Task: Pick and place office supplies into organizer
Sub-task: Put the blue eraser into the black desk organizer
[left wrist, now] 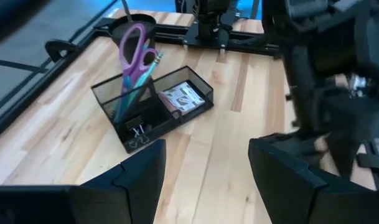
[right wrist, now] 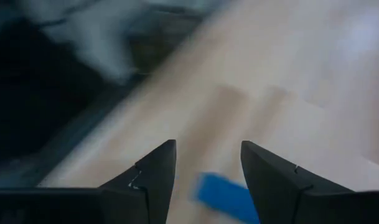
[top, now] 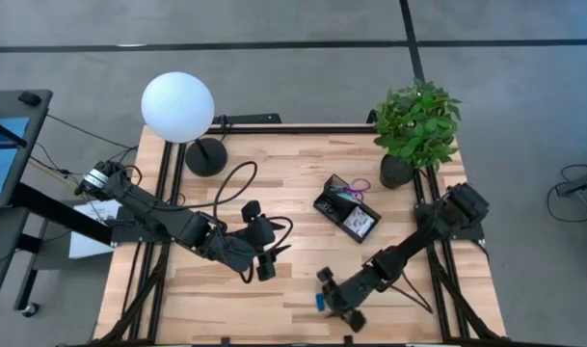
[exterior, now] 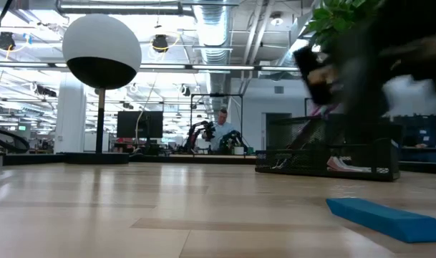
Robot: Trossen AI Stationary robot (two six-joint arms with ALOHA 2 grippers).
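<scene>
With the blue block (right wrist: 225, 196) lying loose ahead of the spread fingers of the right gripper (right wrist: 208, 167), it needed to settle squarely before pinching, the organizer (top: 347, 206) well beyond and the left gripper (left wrist: 205, 168) spread, empty.

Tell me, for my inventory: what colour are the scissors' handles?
Purple; the scissors show best in the left wrist view.

The organizer (top: 345, 207) is black wire mesh. It holds scissors (left wrist: 134, 51) with purple handles, a teal pen (left wrist: 150, 64) and a white packet (left wrist: 183, 98) printed with a dark pattern. The block (exterior: 386, 218) on the near side of the table is solid blue. The table (top: 274, 164) is pale wood in plank stripes with a black frame. The lamp (top: 178, 106) has a white globe on a black base. The plant (top: 417, 122) is green in a dark pot.
</scene>
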